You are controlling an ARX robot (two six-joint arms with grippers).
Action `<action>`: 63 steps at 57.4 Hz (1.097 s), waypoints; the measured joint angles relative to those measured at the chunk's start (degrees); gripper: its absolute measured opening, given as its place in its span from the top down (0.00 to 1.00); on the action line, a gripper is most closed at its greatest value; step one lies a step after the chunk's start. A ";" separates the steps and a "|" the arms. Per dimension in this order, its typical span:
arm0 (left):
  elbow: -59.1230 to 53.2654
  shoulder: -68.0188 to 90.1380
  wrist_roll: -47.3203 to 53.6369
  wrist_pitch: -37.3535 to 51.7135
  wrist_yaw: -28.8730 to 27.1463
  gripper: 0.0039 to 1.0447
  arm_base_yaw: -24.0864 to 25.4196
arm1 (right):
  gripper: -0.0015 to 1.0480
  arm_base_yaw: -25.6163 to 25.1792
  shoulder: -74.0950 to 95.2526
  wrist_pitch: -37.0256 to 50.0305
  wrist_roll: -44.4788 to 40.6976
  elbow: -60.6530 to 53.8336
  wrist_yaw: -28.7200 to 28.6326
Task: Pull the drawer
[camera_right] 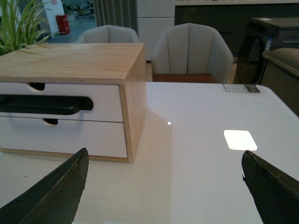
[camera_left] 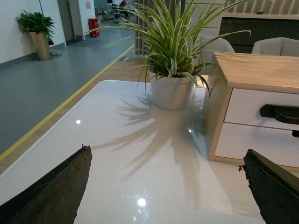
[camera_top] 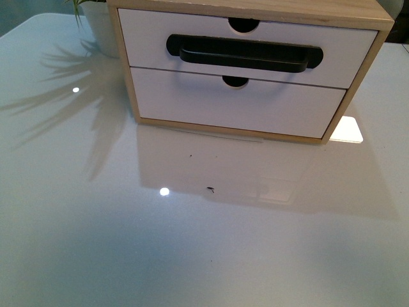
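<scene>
A light-wood cabinet (camera_top: 252,7) stands at the far side of the white table (camera_top: 192,243). Its upper drawer (camera_top: 147,38) has a white front, a half-round notch and a long black bar handle (camera_top: 245,54); it sits flush and closed. The same drawer (camera_right: 105,100) and handle (camera_right: 44,104) show in the right wrist view, and the handle (camera_left: 280,113) in the left wrist view. Neither arm appears in the front view. My left gripper (camera_left: 166,186) is open over bare table left of the cabinet. My right gripper (camera_right: 163,186) is open, right of the cabinet.
Below it is a second white drawer front (camera_top: 236,105) with a notch and no handle. A potted plant (camera_left: 172,88) in a white pot stands left of the cabinet. Grey chairs (camera_right: 191,53) stand behind the table's far edge.
</scene>
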 joint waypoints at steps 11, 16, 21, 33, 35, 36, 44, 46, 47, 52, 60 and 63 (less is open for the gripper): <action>0.00 0.00 0.00 0.00 0.00 0.07 0.00 | 0.08 0.00 0.00 0.00 0.00 0.00 0.00; 0.00 0.00 0.00 0.00 0.00 0.07 0.00 | 0.08 0.00 0.00 0.00 0.00 0.00 0.00; 0.00 0.00 0.00 0.00 0.00 0.07 0.00 | 0.08 0.00 0.00 0.00 0.00 0.00 0.00; 0.00 0.00 0.00 0.00 0.00 0.07 0.00 | 0.08 0.00 0.00 0.00 0.00 0.00 0.00; 0.00 0.00 0.00 0.00 0.00 0.07 0.00 | 0.08 0.00 0.00 0.00 0.00 0.00 0.00; 0.00 0.00 0.00 0.00 0.00 0.07 0.00 | 0.08 0.00 0.00 0.00 0.00 0.00 0.00; 0.00 0.00 0.00 0.00 0.00 0.07 0.00 | 0.08 0.00 0.00 0.00 0.00 0.00 0.00; 0.00 0.00 0.00 0.00 0.00 0.07 0.00 | 0.08 0.00 0.00 0.00 0.00 0.00 0.00; 0.00 0.00 0.00 0.00 0.00 0.07 0.00 | 0.08 0.00 0.00 0.00 0.00 0.00 0.00; 0.00 0.00 0.00 0.00 0.00 0.07 0.00 | 0.08 0.00 0.00 0.00 0.00 0.00 0.00; 0.00 0.00 0.00 0.00 0.00 0.07 0.00 | 0.08 0.00 0.00 0.00 0.00 0.00 0.00; 0.00 0.00 0.00 0.00 0.00 0.07 0.00 | 0.08 0.00 0.00 0.00 0.00 0.00 0.02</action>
